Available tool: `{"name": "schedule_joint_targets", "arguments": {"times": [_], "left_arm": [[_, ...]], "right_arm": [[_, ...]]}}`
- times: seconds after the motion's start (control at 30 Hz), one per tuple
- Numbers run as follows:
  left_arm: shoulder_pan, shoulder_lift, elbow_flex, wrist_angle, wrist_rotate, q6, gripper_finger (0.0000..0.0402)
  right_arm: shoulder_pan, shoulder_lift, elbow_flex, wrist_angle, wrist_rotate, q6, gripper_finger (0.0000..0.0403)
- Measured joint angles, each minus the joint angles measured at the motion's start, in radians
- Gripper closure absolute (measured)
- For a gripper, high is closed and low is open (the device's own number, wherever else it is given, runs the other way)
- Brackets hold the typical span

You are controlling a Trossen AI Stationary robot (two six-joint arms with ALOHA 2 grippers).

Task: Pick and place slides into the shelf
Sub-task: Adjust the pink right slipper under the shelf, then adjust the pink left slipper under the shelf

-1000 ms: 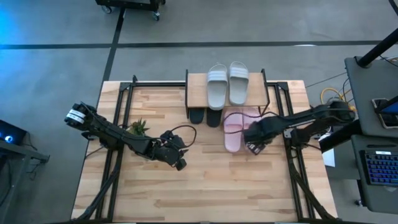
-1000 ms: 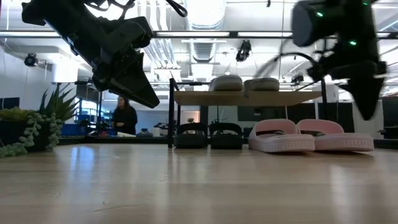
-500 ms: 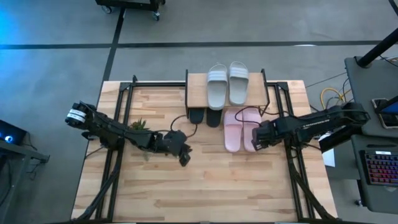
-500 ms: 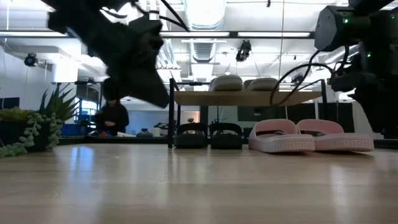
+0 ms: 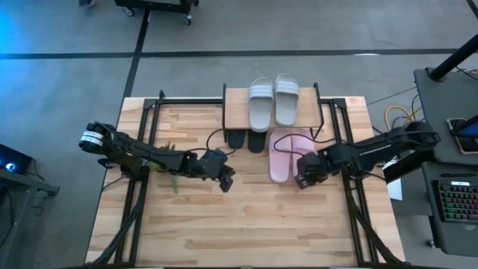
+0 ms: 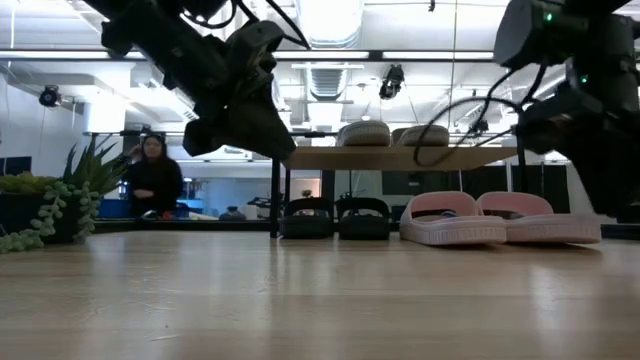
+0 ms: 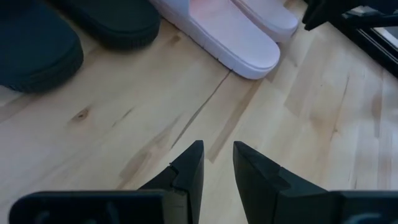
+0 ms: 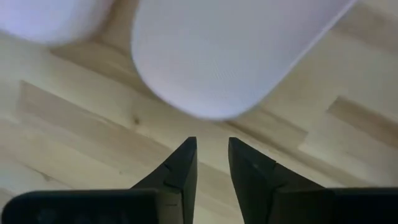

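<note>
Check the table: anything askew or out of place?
Nothing damaged or spilled. The pink slides sit on the table beside the shelf, not in it; the grey pair is on top, the black pair underneath.
</note>
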Motion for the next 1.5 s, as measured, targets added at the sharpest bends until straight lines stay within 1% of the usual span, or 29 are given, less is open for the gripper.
{"name": "schedule_joint_targets", "arguments": {"times": [0.07,0.2,0.37,0.5,0.57,0.63,0.73,0.8,0.87,0.93,1.0,1.07,1.13,1.23,1.3,1.43,1.5], "left_arm": [[0.000,0.000,-0.004,0.001,0.000,0.000,0.0330],[0.000,0.000,-0.006,0.001,0.000,0.002,0.0330],[0.000,0.000,-0.016,0.001,-0.001,0.007,0.0330],[0.000,0.000,-0.025,0.000,-0.001,0.007,0.0330],[0.000,0.000,-0.025,0.001,-0.002,0.007,0.0330],[0.000,0.000,-0.025,0.001,-0.002,0.008,0.0330],[0.000,0.000,-0.026,0.001,-0.003,0.011,0.0330],[0.000,0.000,-0.026,0.001,-0.003,0.030,0.0330],[0.000,0.000,-0.028,0.002,-0.003,0.036,0.0330],[0.000,0.000,-0.030,0.000,-0.003,0.036,0.0330],[0.000,0.000,-0.031,0.000,0.000,0.037,0.0330],[-0.001,0.000,-0.031,0.000,0.000,0.037,0.0330],[-0.001,0.000,-0.031,0.000,0.001,0.044,0.0330],[-0.001,0.000,-0.031,0.000,0.002,0.059,0.0330],[-0.001,0.000,-0.031,0.000,0.003,0.061,0.0330],[-0.001,0.000,-0.032,-0.002,0.003,0.061,0.0330],[-0.001,0.000,-0.032,-0.005,0.003,0.061,0.0330]], "right_arm": [[0.001,0.028,0.000,0.009,-0.016,-0.014,0.0318],[-0.008,0.089,0.000,0.046,-0.006,-0.046,0.0315],[-0.056,0.165,0.001,0.093,0.062,-0.070,0.0321],[-0.099,0.197,0.010,0.085,0.152,-0.078,0.0331],[-0.123,0.200,0.013,0.074,0.222,-0.078,0.0334],[-0.146,0.195,0.013,0.066,0.326,-0.070,0.0334],[-0.192,0.180,0.013,0.055,0.432,-0.058,0.0332],[-0.224,0.171,0.013,0.033,0.479,-0.034,0.0330],[-0.250,0.162,0.013,0.024,0.502,-0.024,0.0328],[-0.263,0.150,0.013,0.033,0.483,-0.055,0.0326],[-0.258,0.132,0.015,0.036,0.424,-0.103,0.0323],[-0.240,0.106,0.024,0.041,0.338,-0.140,0.0321],[-0.215,0.079,0.036,0.047,0.220,-0.153,0.0321],[-0.153,0.058,0.050,0.087,0.094,-0.121,0.0325],[-0.104,0.065,0.058,0.151,0.059,-0.083,0.0328],[-0.023,0.129,0.068,0.300,0.049,0.006,0.0332],[0.004,0.171,0.081,0.338,0.049,0.036,0.0332]]}}
